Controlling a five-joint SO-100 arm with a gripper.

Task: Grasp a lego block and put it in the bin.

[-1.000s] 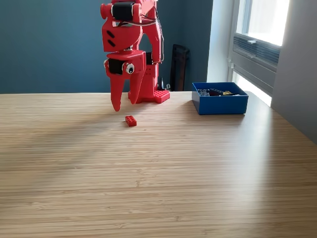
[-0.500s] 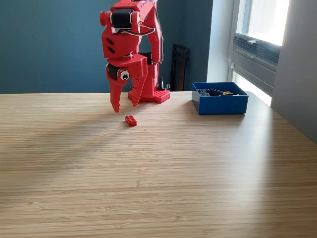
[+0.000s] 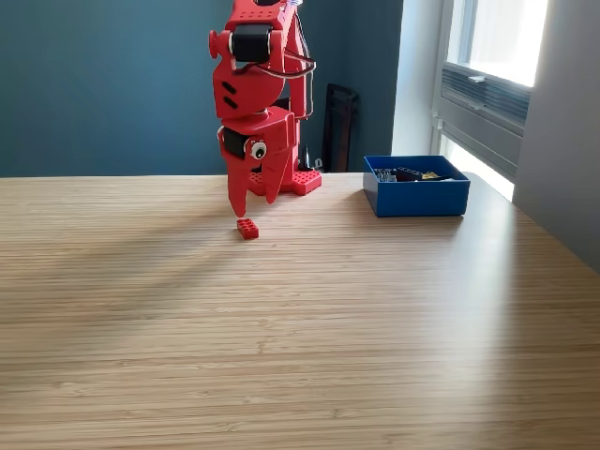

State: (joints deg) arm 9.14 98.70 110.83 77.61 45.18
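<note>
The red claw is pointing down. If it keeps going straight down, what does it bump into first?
Probably the small red lego brick, lying on the wooden table just under the open gripper. Depth is hard to judge from one view, so it might touch the table beside it.

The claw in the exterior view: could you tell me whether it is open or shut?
Open. The claw shows a clear gap between its two red fingers, hanging just above the red lego block, not touching it.

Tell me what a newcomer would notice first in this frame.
The bright red arm stands out against the dark teal wall, its gripper open and pointing down just above a small red lego brick on the wooden table. At the exterior view's right, near the window, sits the blue bin with some small pieces already inside.
</note>
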